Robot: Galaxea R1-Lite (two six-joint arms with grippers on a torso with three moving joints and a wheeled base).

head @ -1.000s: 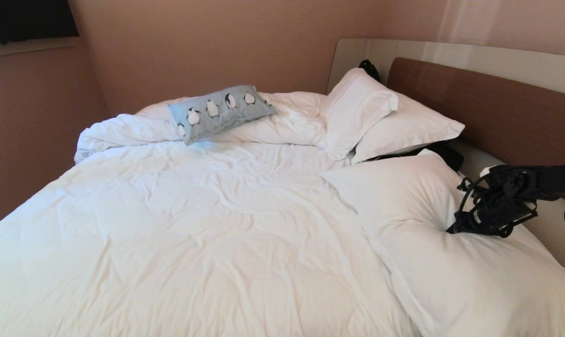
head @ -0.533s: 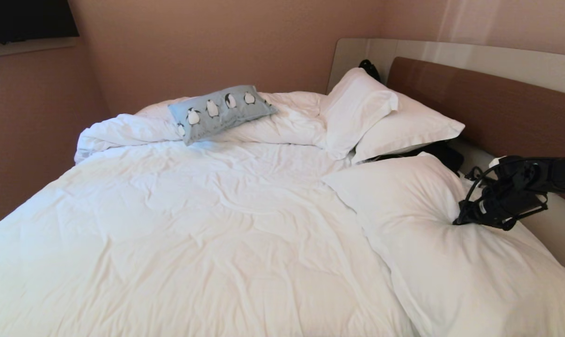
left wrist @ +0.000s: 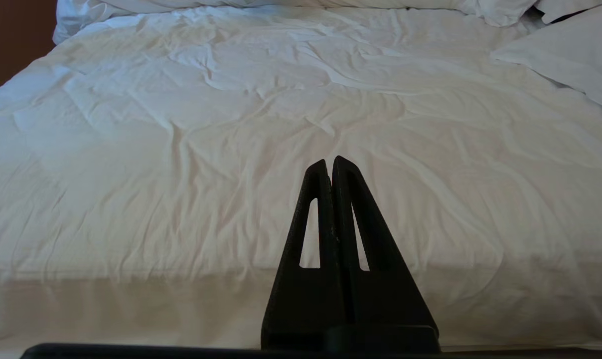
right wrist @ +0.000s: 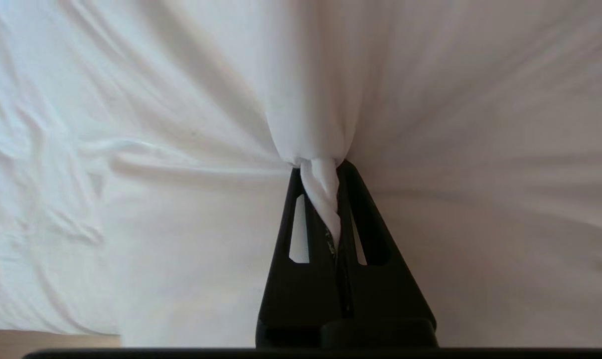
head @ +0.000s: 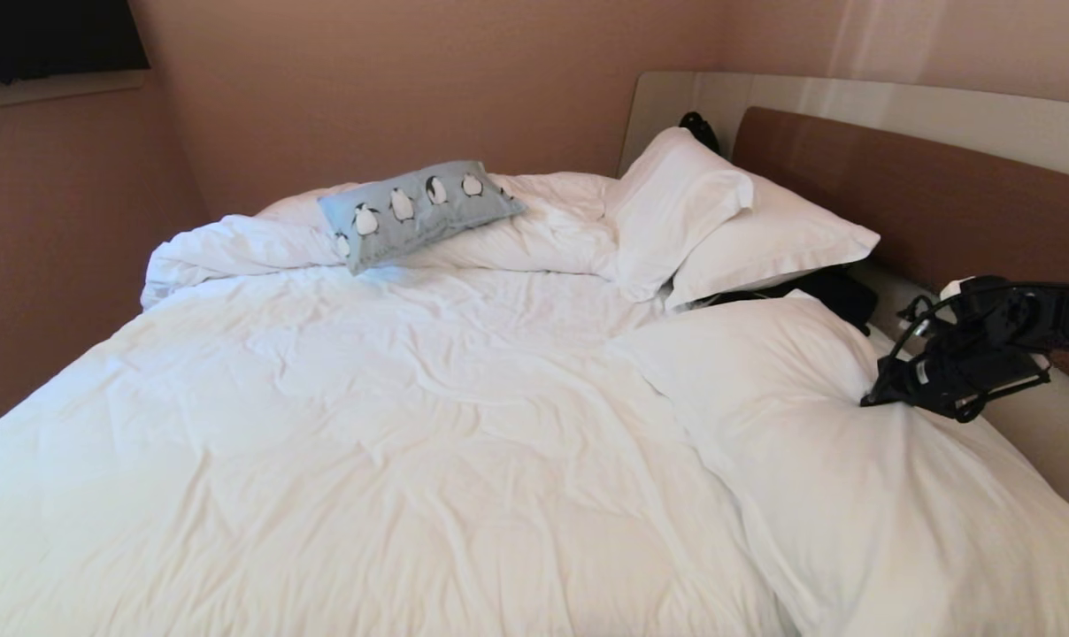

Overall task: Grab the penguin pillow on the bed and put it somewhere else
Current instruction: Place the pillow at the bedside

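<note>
The penguin pillow (head: 419,211), light blue with a row of penguins, lies on the bunched duvet at the far side of the bed (head: 366,425). My right gripper (head: 869,400) is far from it, at the right side of the bed. It is shut on a pinched fold of a large white pillow (head: 791,442). In the right wrist view a twist of white pillow fabric (right wrist: 311,124) runs between the fingers of the right gripper (right wrist: 320,169). My left gripper (left wrist: 329,163) is shut and holds nothing, hanging over the near edge of the duvet (left wrist: 181,124).
Two more white pillows (head: 676,203) (head: 773,239) lean near the brown headboard (head: 924,203). A dark item (head: 840,292) lies between the pillows. Another black object (head: 698,128) sits behind the far pillow. A wall runs along the bed's left side.
The right gripper has shut on the white pillow's fabric. It has risen and drawn back toward the headboard, pulling the fabric up. The penguin pillow has not moved.
</note>
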